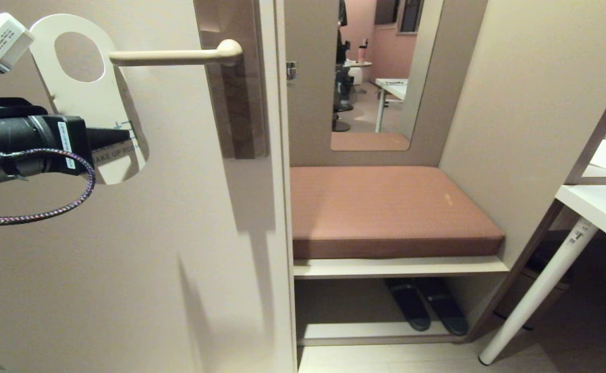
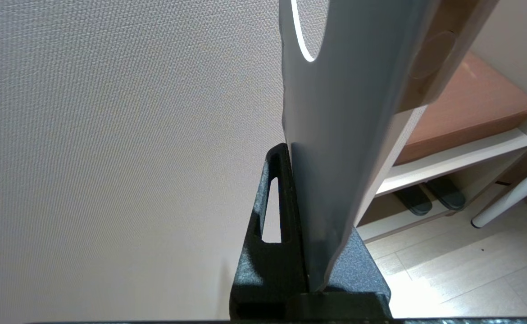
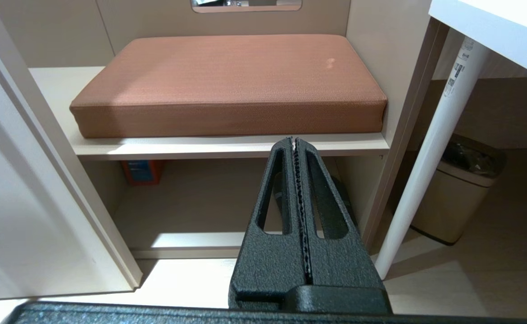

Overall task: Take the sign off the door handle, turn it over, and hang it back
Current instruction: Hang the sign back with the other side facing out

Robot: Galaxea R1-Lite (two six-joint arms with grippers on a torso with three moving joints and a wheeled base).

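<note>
Bin (image 3: 459, 189) in right wrist view only

A black cylindrical left arm (image 1: 18, 147) is seen, fitted with a white label, a white boxy camera module (image 1: 0, 41) and a looped braided cable (image 1: 49, 207). Both grippers (image 3: 297, 148) are formed of textured black plastic with slotted triangular fingers (image 2: 272, 211).

Warm, even indoor light. The white oblong card sign (image 1: 93, 98) and the cream lever door handle (image 1: 176, 56) cast soft grey shadows rightward and downward on the beige textured door (image 1: 127, 269). Bright patches fall on the pale plank floor (image 2: 448, 270). Head-view edges bow slightly.
</note>
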